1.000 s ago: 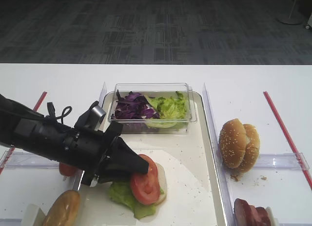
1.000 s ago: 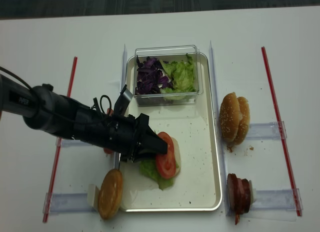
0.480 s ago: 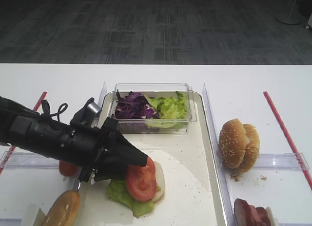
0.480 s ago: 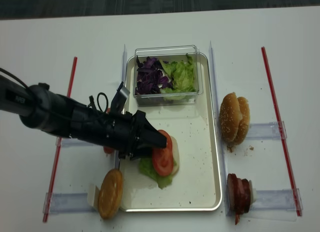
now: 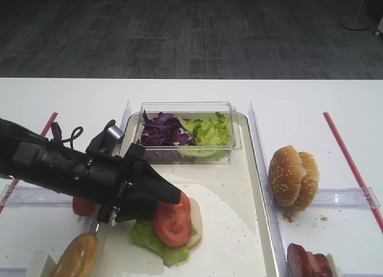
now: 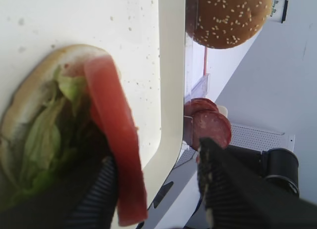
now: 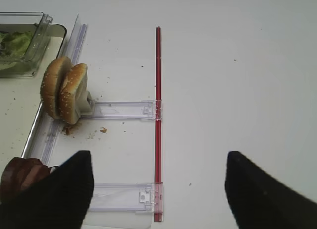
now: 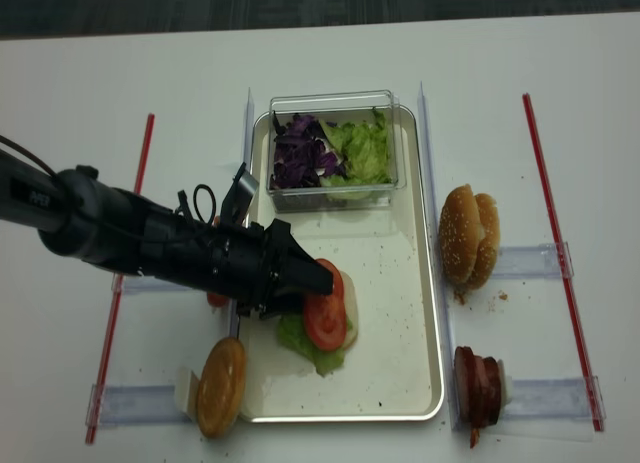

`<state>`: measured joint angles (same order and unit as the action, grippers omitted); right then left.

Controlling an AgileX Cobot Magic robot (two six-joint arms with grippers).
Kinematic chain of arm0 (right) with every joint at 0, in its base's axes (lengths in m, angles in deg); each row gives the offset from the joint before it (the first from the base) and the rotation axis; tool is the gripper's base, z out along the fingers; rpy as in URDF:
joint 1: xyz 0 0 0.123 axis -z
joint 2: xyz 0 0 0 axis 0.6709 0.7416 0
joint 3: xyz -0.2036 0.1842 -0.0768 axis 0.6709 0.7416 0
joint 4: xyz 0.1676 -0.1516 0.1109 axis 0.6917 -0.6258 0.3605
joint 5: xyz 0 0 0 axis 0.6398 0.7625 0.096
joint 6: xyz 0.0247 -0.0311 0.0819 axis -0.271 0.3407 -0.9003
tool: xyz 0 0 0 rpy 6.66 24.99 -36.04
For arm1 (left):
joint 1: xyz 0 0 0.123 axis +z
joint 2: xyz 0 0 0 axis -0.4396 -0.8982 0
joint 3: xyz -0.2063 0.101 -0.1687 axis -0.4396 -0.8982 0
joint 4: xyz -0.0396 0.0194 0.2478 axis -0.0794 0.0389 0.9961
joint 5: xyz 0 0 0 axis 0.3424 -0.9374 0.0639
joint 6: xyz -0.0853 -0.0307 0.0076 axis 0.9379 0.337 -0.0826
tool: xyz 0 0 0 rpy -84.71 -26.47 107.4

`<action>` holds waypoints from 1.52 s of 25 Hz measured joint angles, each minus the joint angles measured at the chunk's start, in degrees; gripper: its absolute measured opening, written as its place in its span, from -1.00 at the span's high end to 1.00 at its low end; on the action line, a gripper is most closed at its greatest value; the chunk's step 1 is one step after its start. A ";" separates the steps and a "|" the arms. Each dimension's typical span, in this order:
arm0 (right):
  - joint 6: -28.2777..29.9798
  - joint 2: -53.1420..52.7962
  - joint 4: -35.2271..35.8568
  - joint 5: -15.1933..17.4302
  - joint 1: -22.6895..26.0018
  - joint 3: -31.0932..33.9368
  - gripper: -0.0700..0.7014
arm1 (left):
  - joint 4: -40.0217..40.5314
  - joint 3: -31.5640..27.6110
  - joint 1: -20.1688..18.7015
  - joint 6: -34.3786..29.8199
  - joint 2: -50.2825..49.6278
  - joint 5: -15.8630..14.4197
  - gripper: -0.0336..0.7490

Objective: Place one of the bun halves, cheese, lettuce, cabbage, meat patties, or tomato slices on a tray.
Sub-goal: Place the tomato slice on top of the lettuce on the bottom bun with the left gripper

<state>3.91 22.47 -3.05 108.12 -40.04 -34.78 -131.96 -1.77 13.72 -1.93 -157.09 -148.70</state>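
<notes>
Left gripper (image 6: pixel 153 189) jaws stand apart. Tomato slice (image 5: pixel 173 222) lies on the lettuce (image 5: pixel 152 240) and bun half (image 6: pixel 20 105) on the tray (image 8: pixel 400 313), against one finger (image 6: pixel 94 199), unclamped.

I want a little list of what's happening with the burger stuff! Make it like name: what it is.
tray: cream, crumbs on it
tomato: on top of lettuce, on the tray
lettuce: under the tomato, on a bun half
left tool: open, right by the tomato
clear box: purple cabbage and more green leaves inside
buns: standing on the table, right of the tray
right tool: open, over bare table
</notes>
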 joint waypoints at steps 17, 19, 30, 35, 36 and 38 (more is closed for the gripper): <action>0.00 0.00 0.00 0.00 0.00 0.00 -0.66 | 1.20 0.21 0.00 0.00 0.00 -0.25 -0.04; 0.00 0.00 0.00 0.00 0.00 0.00 -0.66 | 1.30 0.21 0.00 0.00 0.00 -0.25 -0.04; 0.10 0.00 0.00 0.00 0.00 0.00 -0.66 | 6.07 3.12 0.54 2.73 0.00 -0.36 -0.05; 0.10 0.00 0.00 0.00 0.00 0.00 -0.66 | 9.20 5.63 0.63 5.21 0.00 0.19 -0.05; 0.10 0.00 0.00 0.00 0.00 0.00 -0.66 | 9.90 6.12 0.63 5.95 0.00 0.30 -0.05; 0.10 0.00 0.00 0.00 0.00 0.00 -0.66 | 11.12 7.24 0.63 7.29 0.00 0.42 -0.05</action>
<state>4.02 22.47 -3.05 108.12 -40.04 -34.78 -120.84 5.46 14.35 5.36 -157.09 -148.28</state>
